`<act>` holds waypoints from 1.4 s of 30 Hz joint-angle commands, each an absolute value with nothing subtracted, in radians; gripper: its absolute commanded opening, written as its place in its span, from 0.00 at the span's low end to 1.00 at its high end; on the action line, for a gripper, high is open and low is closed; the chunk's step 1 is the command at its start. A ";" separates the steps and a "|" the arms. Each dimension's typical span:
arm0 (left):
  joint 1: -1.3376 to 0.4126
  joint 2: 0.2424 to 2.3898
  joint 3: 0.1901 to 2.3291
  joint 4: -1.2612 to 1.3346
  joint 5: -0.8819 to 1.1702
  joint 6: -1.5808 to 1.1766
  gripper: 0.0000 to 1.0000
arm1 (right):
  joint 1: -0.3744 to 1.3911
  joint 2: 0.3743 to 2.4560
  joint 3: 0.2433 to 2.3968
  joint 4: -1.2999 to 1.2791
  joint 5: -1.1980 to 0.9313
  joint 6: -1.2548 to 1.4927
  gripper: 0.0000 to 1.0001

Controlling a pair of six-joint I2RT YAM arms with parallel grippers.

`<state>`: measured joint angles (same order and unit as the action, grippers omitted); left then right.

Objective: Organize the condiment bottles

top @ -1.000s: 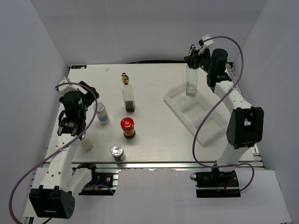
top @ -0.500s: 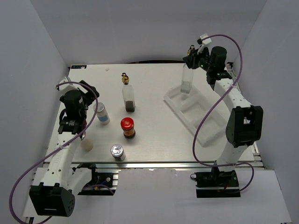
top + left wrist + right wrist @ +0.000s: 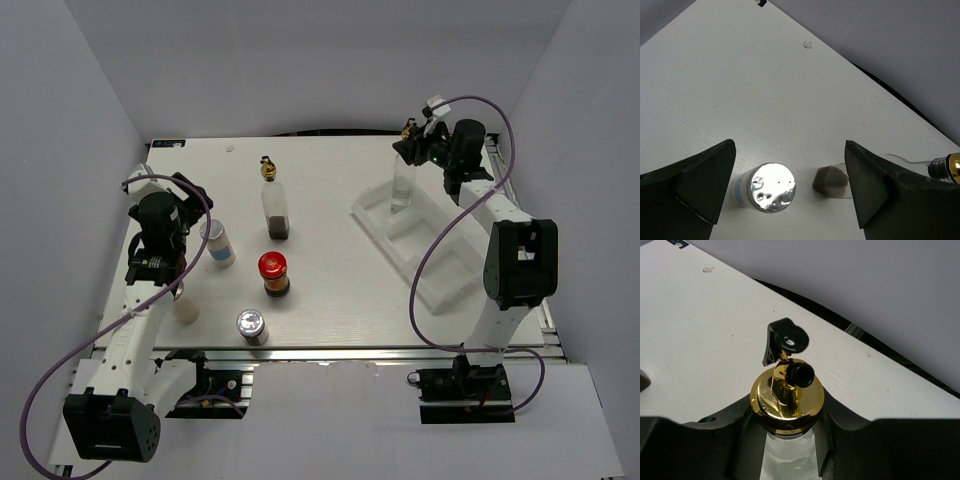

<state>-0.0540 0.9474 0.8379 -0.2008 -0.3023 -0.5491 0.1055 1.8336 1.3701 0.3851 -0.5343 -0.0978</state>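
My right gripper (image 3: 416,141) (image 3: 787,412) is shut on the neck of a tall clear glass bottle (image 3: 403,186) (image 3: 788,460), just under its gold pourer (image 3: 787,397). The bottle is upright with its base in the far compartment of the white tray (image 3: 441,292). My left gripper (image 3: 188,196) (image 3: 789,145) hangs open and empty above a silver-lidded shaker (image 3: 217,243) (image 3: 771,187). A second glass bottle (image 3: 275,210) (image 3: 831,181) with dark contents stands mid-table. Nearer are a red-lidded jar (image 3: 273,272), another silver-lidded shaker (image 3: 251,326) and a cream bottle (image 3: 185,311).
The tray lies diagonally at the right, and its middle and near compartments hold nothing. Grey walls close in the table on three sides. The right arm's purple cable (image 3: 430,260) loops over the tray.
The right gripper has come down and slightly left with the glass bottle, lowering it into the tray's far compartment. The left arm has barely shifted.
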 commanded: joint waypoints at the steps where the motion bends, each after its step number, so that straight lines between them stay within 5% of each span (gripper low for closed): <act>1: -0.052 0.920 0.822 -0.181 -0.310 -0.535 0.98 | 0.098 1.793 1.350 0.532 -0.594 -0.163 0.10; 3: -0.052 0.916 0.821 -0.184 -0.308 -0.535 0.98 | 0.092 1.787 1.341 0.520 -0.597 -0.167 0.34; 9: -0.052 0.904 0.821 -0.189 -0.301 -0.534 0.98 | 0.081 1.753 1.315 0.503 -0.604 -0.166 0.62; 14: -0.052 0.900 0.822 -0.196 -0.301 -0.538 0.98 | 0.074 1.715 1.283 0.497 -0.589 -0.163 0.63; 18: -0.052 0.896 0.833 -0.209 -0.299 -0.540 0.98 | 0.066 1.680 1.258 0.495 -0.568 -0.144 0.89; 33: -0.052 0.887 0.856 -0.299 -0.339 -0.594 0.98 | 0.097 1.462 1.522 -0.095 -0.637 -0.251 0.89; 37: -0.052 0.891 0.853 -0.325 -0.341 -0.609 0.98 | 0.277 1.447 1.585 -0.283 -0.534 -0.365 0.89; 42: -0.052 0.902 0.867 -0.367 -0.359 -0.626 0.98 | 0.512 1.516 1.600 -0.213 -0.485 -0.278 0.89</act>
<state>-0.0540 0.9039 0.8288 -0.3248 -0.3336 -0.6067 0.4450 1.4666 1.5723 -0.1833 -0.5247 -0.3107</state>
